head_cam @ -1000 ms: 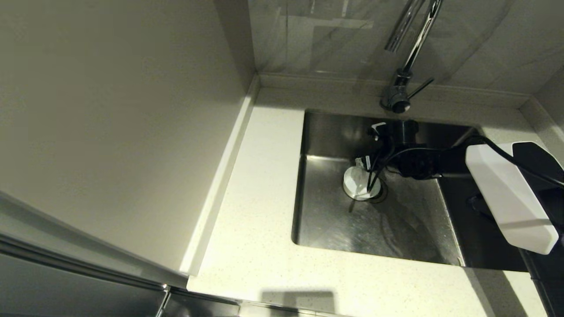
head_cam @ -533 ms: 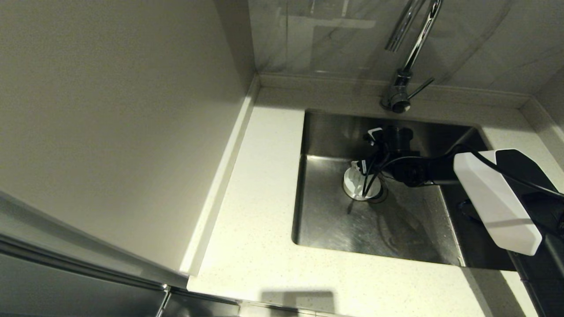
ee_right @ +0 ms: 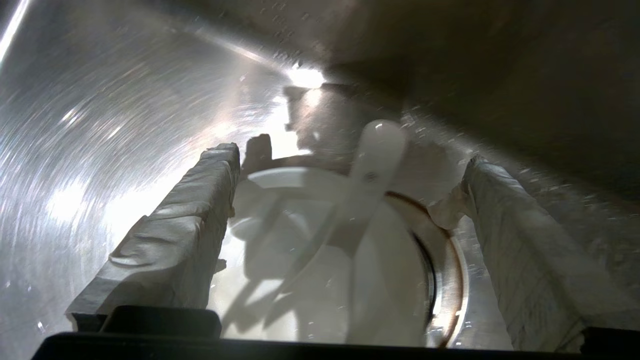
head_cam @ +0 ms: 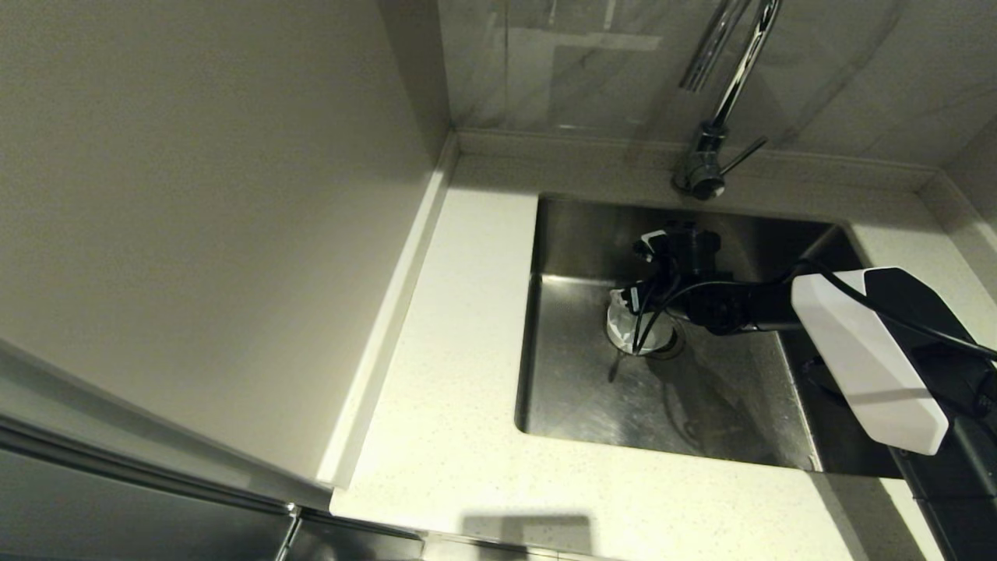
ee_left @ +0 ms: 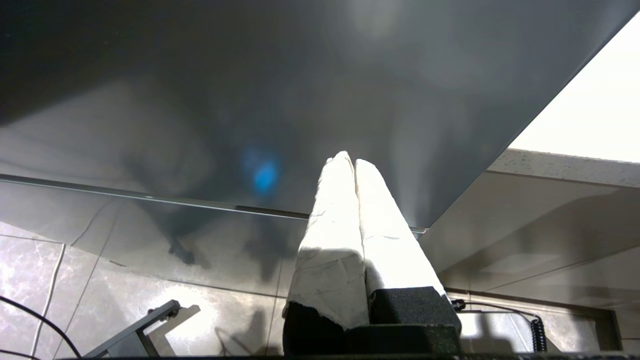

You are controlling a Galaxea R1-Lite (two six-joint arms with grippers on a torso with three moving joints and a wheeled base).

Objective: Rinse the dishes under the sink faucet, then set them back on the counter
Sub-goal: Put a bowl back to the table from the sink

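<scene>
Where the right arm reaches: low inside the sink (head_cam: 724, 421), over the drain, its white forearm shell crossing the basin's right edge in the head view.
Right gripper (ee_right: 350, 200): fingers spread wide, one on each side of the bowl (ee_right: 320, 260), holding nothing; whether the pads touch the rim I cannot tell.
Bowl: small and white, sitting on the basin floor over the round drain strainer (ee_right: 450, 280), whose metal ring shows past its edge.
Spoon (ee_right: 370, 170): white, resting in the bowl with its handle leaning up and out between the open fingers.
Why so placed, as a judgement: the bowl sits roughly below the spout, where a stream would land, and the wide fingers suit either a release or a fresh grasp across the rim.
Plate: not visible in any view.
Left gripper (ee_left: 354, 167): parked away from the sink, pale wrapped fingers pressed together and empty, pointing at a dark glossy panel above marbled tile.
Sink surface: brushed stainless steel, streaked and speckled with droplets.
Counter (head_cam: 459, 421): pale speckled stone around the basin, with a low raised back edge.
Faucet (head_cam: 705, 164): chrome gooseneck behind the sink, thin lever sticking out to the side; no water stream visible.
Room: plain beige wall on the left, glossy marbled tiles behind.
</scene>
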